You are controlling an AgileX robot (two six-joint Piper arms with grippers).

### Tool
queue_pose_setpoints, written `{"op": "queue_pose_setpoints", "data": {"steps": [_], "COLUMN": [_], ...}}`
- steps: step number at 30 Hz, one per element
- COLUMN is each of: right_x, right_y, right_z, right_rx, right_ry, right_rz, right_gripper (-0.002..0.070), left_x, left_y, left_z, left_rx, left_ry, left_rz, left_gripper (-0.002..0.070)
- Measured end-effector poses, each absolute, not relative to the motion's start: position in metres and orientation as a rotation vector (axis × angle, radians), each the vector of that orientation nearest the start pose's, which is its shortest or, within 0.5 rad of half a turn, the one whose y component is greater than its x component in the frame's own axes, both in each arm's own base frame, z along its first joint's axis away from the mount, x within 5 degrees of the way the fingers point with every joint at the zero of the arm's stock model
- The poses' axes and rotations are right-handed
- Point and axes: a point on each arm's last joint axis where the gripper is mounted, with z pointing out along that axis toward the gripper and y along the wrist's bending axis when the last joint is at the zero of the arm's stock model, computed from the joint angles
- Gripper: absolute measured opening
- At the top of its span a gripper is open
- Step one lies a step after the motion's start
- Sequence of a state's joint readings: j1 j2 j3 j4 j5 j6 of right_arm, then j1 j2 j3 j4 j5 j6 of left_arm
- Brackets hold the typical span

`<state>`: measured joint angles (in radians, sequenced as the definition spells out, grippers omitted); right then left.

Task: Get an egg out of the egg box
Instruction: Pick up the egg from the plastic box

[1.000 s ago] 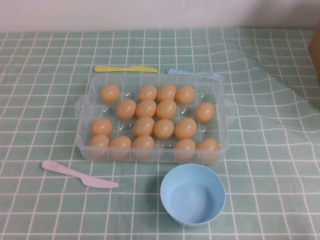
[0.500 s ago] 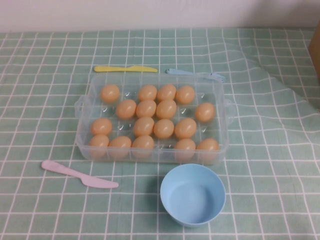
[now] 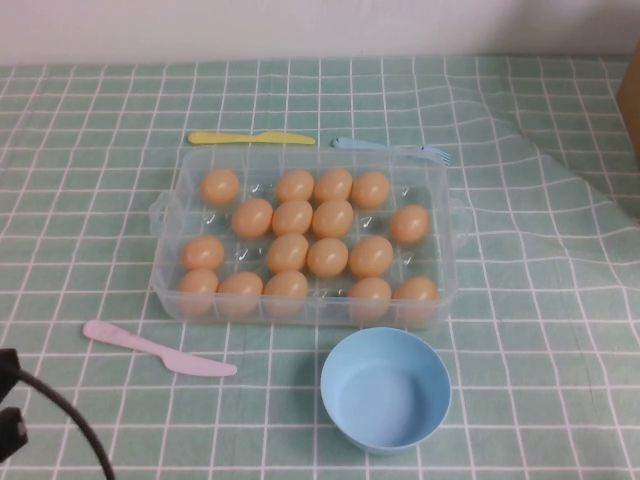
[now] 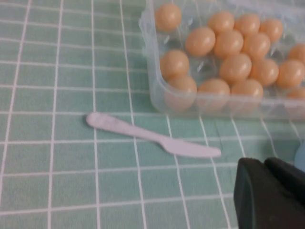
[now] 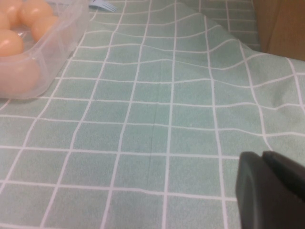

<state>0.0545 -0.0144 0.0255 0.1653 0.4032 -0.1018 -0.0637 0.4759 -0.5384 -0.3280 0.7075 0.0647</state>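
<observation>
The clear plastic egg box (image 3: pixel 447 190) stands mid-table and holds several light orange-brown eggs (image 3: pixel 328 257) in its dimpled bottom. The left wrist view shows the box's near-left corner (image 4: pixel 148 57) with eggs (image 4: pixel 234 67) inside. My left gripper (image 4: pixel 264 164) hovers shut and empty over the cloth, short of the box, by the pink knife. Part of my left arm (image 3: pixel 12 400) shows at the high view's near-left corner. My right gripper (image 5: pixel 262 155) is shut and empty over bare cloth to the right of the box (image 5: pixel 71 28).
A pale blue bowl (image 3: pixel 385 390) sits in front of the box. A pink plastic knife (image 3: pixel 155 348) lies at the near left. A yellow knife (image 3: pixel 250 138) and a blue fork (image 3: pixel 392 148) lie behind the box. The cloth is wrinkled at the right, beside a brown object (image 3: pixel 632 100).
My left arm has come into the high view at the near-left corner. The eggs, box and utensils have not moved.
</observation>
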Motion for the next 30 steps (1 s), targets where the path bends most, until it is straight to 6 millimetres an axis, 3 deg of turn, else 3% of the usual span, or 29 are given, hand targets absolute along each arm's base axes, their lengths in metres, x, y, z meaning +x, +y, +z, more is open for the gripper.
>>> {"op": "queue_pose_setpoints", "data": {"steps": [5,12,18,25,30], "right_x": [0.051,0.051,0.051,0.051,0.051], "right_y": [0.009,0.009,0.009,0.009,0.009], "right_z": [0.170,0.170,0.170,0.170,0.170], "right_rx": [-0.048,-0.048,-0.048,-0.048,-0.048], "right_ry": [1.894,1.894,1.894,1.894,1.894], "right_rz": [0.133,0.133,0.133,0.133,0.133], "right_gripper": [-0.0017,-0.0017,-0.0017,-0.0017,-0.0017], "left_x": [0.115,0.164,0.218,0.278,0.310], "left_y": [-0.030,-0.034,-0.044,-0.090,-0.125], "left_z": [0.314,0.318,0.328,0.331,0.324], "left_rx": [0.147,0.248,0.339,0.619,0.809], "left_ry": [2.337,2.443,2.515,2.578,2.631], "left_rz": [-0.349,-0.323,-0.352,-0.321,-0.267], "left_gripper": [-0.0004,-0.0004,-0.0004,-0.0004,-0.0004]}}
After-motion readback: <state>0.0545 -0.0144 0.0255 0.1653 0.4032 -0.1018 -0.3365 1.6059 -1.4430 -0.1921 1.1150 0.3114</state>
